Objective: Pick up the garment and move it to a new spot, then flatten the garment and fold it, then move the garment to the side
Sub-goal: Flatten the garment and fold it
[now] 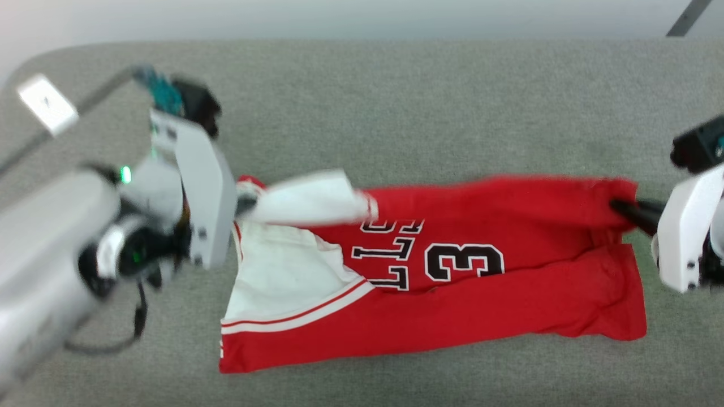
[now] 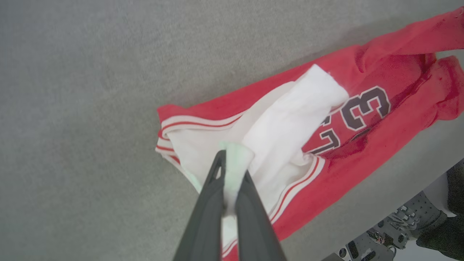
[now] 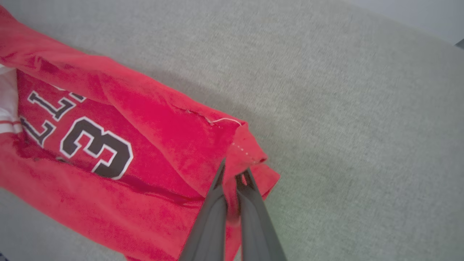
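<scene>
The garment [image 1: 469,282] is bright red with white panels, striped trim and black-white letters and a numeral 3. It lies stretched across the grey surface, its far edge lifted off it. My left gripper [image 1: 244,204] is shut on the white panel at the garment's left end; in the left wrist view the dark fingers [image 2: 250,188] pinch a white fold [image 2: 290,119] of the garment [image 2: 366,145]. My right gripper [image 1: 622,208] is shut on the red corner at the right end, and the right wrist view has that gripper [image 3: 232,170] clamping the garment's [image 3: 159,123] stitched hem.
A grey felt-like table top [image 1: 396,113] spreads around the garment, with free room behind and in front of it. A white tag on a grey cable [image 1: 48,104] lies at the far left. A robot base part [image 2: 398,224] stands beyond the table edge.
</scene>
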